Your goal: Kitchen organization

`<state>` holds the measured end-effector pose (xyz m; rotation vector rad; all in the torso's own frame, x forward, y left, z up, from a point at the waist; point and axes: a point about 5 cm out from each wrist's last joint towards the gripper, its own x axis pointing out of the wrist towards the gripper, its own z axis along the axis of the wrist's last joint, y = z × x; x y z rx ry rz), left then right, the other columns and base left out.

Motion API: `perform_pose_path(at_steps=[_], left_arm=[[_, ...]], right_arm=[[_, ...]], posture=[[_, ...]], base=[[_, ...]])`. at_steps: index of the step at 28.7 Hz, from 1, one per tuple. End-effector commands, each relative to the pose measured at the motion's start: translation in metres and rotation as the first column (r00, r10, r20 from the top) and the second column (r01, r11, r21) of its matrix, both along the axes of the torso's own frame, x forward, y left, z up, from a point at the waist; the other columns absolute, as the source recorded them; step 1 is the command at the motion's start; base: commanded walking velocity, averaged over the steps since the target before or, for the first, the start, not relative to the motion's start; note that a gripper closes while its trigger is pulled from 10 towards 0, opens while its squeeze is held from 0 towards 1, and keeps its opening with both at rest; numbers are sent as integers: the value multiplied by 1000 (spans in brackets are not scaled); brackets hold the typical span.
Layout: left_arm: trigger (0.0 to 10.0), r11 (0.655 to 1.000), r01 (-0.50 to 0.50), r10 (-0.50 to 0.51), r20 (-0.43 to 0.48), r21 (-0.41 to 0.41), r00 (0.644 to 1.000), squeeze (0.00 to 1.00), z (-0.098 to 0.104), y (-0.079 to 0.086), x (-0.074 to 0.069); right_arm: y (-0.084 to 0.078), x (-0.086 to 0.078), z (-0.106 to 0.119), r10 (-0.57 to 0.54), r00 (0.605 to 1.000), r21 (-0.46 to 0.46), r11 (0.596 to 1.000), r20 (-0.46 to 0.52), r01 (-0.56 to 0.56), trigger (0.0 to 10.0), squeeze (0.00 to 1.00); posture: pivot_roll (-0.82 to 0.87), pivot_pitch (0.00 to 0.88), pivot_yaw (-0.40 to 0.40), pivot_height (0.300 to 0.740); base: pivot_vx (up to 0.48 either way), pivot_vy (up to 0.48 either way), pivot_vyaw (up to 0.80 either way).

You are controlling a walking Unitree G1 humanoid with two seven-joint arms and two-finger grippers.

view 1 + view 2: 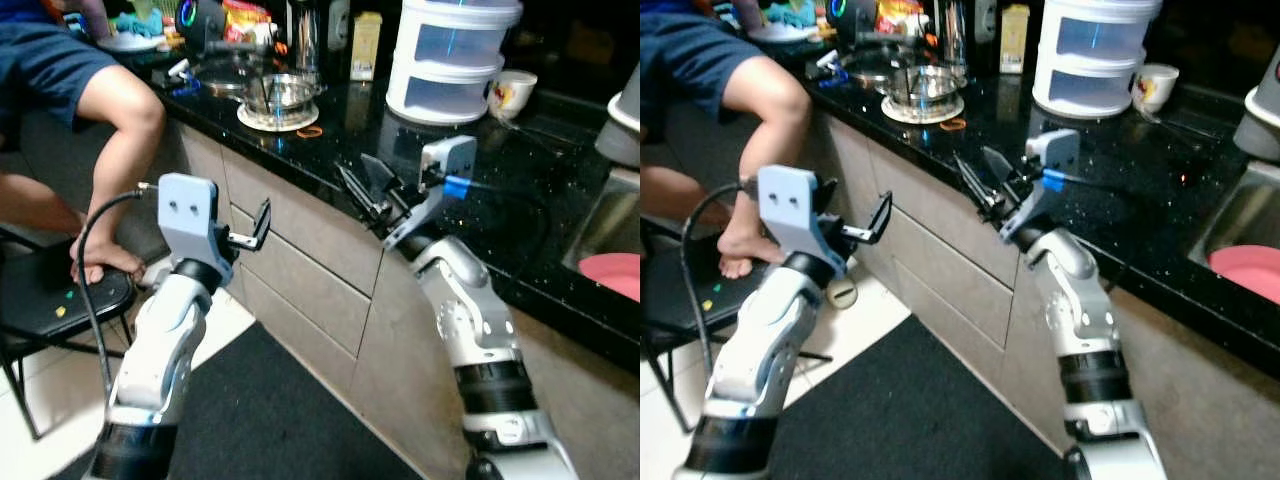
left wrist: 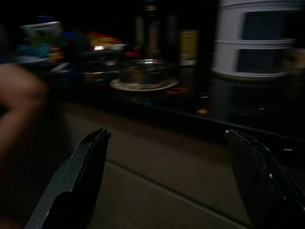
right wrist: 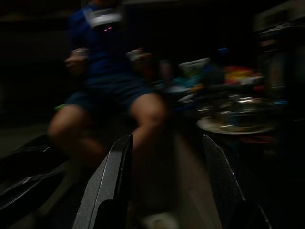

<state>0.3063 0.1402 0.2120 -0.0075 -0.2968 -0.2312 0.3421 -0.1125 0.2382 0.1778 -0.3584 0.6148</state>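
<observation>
Along the black speckled stone desk (image 1: pixel 500 215), seen from the left eye, stand a steel pot on a round white plate (image 1: pixel 279 96), a white two-tier plastic container (image 1: pixel 447 55) and a white printed mug (image 1: pixel 510 92); a pink bowl (image 1: pixel 610 272) lies in the steel sink (image 1: pixel 592 222) at the far right. The right gripper (image 1: pixel 360 190) hovers at the desk's front edge, fingers apart and empty. The left gripper (image 1: pixel 258 228) hangs lower, just in front of the grey drawer fronts (image 1: pixel 300 270), also spread and holding nothing. A person sits at the left with a bare foot on a black chair (image 1: pixel 55 300), one bare leg (image 1: pixel 120 130) close to the desk.

From the right eye the same layout shows, with a black floor mat (image 1: pixel 900 410) under the robot.

Through the left wrist camera, dim, the two fingers (image 2: pixel 76 181) stand wide apart, aimed at the drawer fronts below the desk edge, the pot and white container beyond.

Through the right wrist camera, dark and blurred, the fingers (image 3: pixel 109 186) are parted and point along the desk towards the seated person and the pot.

Nothing is grasped yet, and which item comes first I cannot tell. Judging by the layout, a good approach lifts the right arm clear of the desk edge before reaching inward, keeps the fingers open until they straddle one item, and stays well away from the person's leg.
</observation>
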Motion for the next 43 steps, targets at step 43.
perform_pose_path(at_steps=[43], left_arm=[[10000,999,48,-48,4,11,999,0,-1,-7,-2]], right_arm=[[7,-8,7,84,996,18,996,41,-85,10000,0]], posture=[[37,25,-29,740]], base=[[276,0,279]])
